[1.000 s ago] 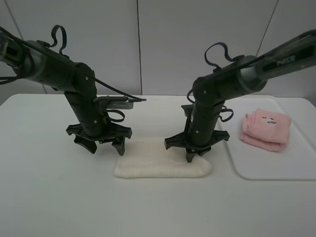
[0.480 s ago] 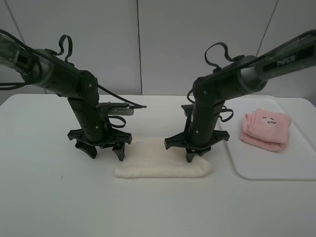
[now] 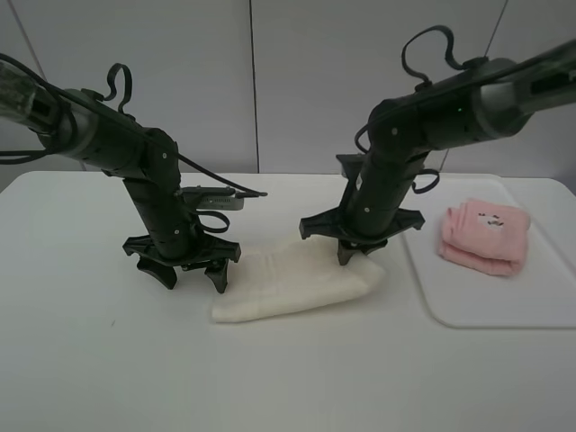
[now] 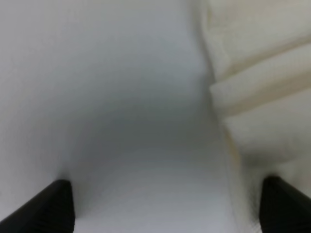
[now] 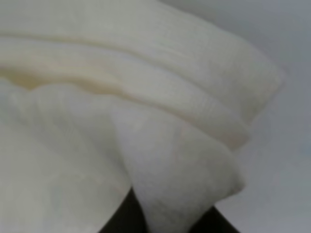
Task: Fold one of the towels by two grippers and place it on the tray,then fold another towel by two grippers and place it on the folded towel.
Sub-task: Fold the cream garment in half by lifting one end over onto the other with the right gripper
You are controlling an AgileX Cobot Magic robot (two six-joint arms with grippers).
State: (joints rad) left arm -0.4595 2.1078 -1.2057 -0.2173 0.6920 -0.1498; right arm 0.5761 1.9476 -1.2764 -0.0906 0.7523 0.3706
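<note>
Sagging in a folded strip near the middle of the white table (image 3: 108, 360), cream-white towel (image 3: 292, 283) with its left end flat on the surface and its right end tipped up. Looks soft, light and limp, several terry layers thick, likely to droop, slide apart or unfold when carried by one end only. Judged neither fragile nor slippery, thanks to a nap offering good purchase. Pinched at that raised right end by the right gripper (image 3: 351, 256), claw clamped tight on the stacked layers, seen close in the right wrist view as a corner of cloth tucked between dark fingers. Calls for a second hold at the free left end, across all layers near the fold, to keep the bundle square. Hovering just beside that end, left gripper (image 3: 191, 273), claw spread wide and holding nothing, one finger at or over the towel's edge, contact impossible to tell. Further right, resting on the large white tray (image 3: 486, 310), pink towel (image 3: 483, 236) in a thick folded bundle with its small dark mark facing up, well apart from the cream-white one and offering a soft, uneven landing place. Beneath it all, smooth matt white table, apparently low in grip for dragged cloth. Behind, plain pale panelled wall (image 3: 297, 81) with vertical seams, and looped cables riding on both dark arms.
</note>
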